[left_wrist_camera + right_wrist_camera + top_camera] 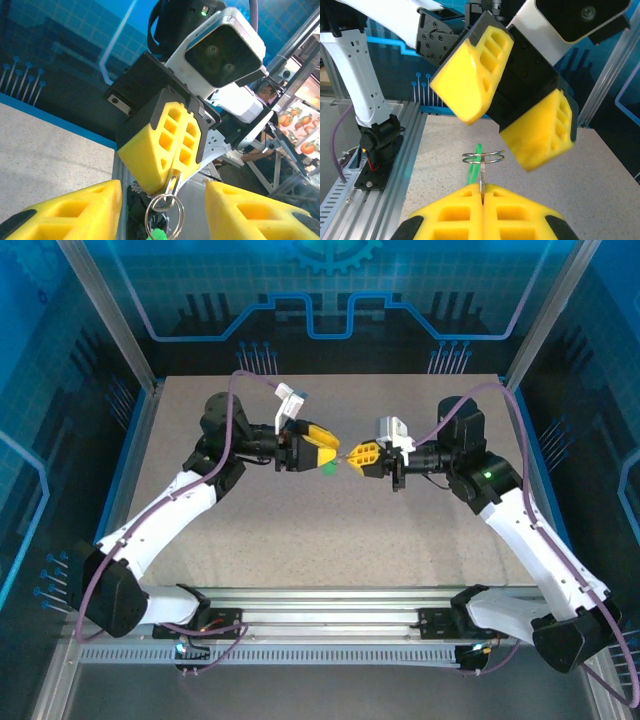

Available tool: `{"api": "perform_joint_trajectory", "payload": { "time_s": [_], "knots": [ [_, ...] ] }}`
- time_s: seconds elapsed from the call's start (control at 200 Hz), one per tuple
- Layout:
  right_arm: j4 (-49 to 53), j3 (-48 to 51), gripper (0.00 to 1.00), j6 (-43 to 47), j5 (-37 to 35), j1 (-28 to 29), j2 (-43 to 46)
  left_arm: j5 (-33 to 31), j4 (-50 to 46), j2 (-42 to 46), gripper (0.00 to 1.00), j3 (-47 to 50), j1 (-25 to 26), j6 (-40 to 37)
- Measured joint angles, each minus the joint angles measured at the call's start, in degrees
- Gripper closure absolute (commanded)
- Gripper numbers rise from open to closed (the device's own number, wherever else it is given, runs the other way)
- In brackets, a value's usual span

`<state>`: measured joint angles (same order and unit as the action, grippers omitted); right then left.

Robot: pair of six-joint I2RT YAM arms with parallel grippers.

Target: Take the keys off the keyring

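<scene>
Keyring [483,158] hangs over the table [300,540], clamped by the closed right gripper [482,194]. Its green key [471,172] dangles just by the wide-open, empty left gripper [328,452]. Likely light, stiff, slippery: take the 1 plastic head.

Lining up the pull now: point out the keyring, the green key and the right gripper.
keyring [483,158], right wrist view, middle of the wire loop.
green key [472,172], right wrist view, green plastic below the loop.
right gripper [482,192], right wrist view, seam between the shut fingertips.
</scene>
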<state>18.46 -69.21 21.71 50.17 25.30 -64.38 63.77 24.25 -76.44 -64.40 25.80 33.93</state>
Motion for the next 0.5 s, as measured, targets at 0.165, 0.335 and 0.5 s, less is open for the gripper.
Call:
{"api": "perform_joint_trajectory", "payload": {
  "time_s": [0.165, 0.335, 0.5],
  "knots": [
    [0.0, -0.13, 1.0, 0.28, 0.94, -0.15, 0.02, 0.63, 0.02, -0.96, 0.54, -0.39, 0.35, 0.26],
    [-0.02, -0.13, 1.0, 0.42, 0.87, -0.24, 0.09, 1.4, 0.17, -1.6, 0.65, -0.5, 0.42, 0.79],
    [-0.04, -0.13, 1.0, 0.42, 0.33, -0.26, 0.09, 1.95, 0.37, -1.62, 0.73, -0.52, 0.42, 0.87]
  ]
}}
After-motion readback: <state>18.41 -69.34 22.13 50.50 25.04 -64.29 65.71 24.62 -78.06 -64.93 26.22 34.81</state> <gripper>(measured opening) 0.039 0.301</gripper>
